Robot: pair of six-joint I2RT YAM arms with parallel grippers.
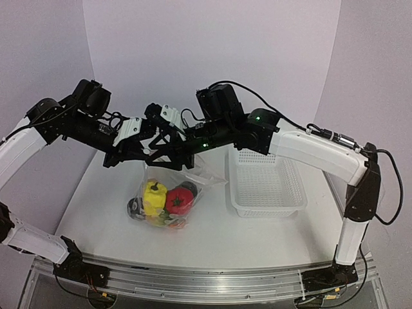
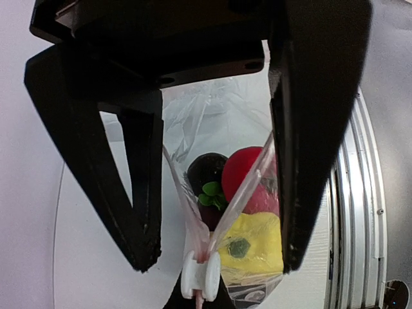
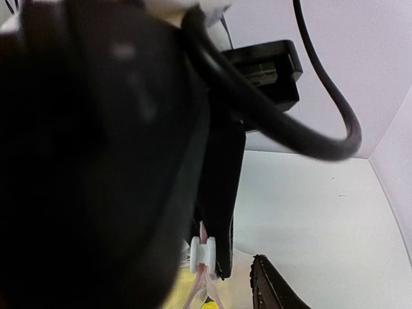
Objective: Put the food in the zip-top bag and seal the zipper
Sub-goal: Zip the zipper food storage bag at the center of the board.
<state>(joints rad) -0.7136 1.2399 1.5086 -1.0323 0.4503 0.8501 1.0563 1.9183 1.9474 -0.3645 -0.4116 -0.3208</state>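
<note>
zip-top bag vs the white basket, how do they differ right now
The zip-top bag is clear, soft film; the basket is white, stiff-looking and perforated. The bag holds a yellow pepper and a red tomato, among other pieces; the basket looks empty. The bag's top edge is lifted and its body sags; the basket sits flat on the table. Both have a similar footprint.

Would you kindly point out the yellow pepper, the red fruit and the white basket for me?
yellow pepper (image 1: 154,197): top view, on its front face.
red fruit (image 1: 181,202): top view, on its rounded side.
white basket (image 1: 267,209): top view, on its near wall.
</note>
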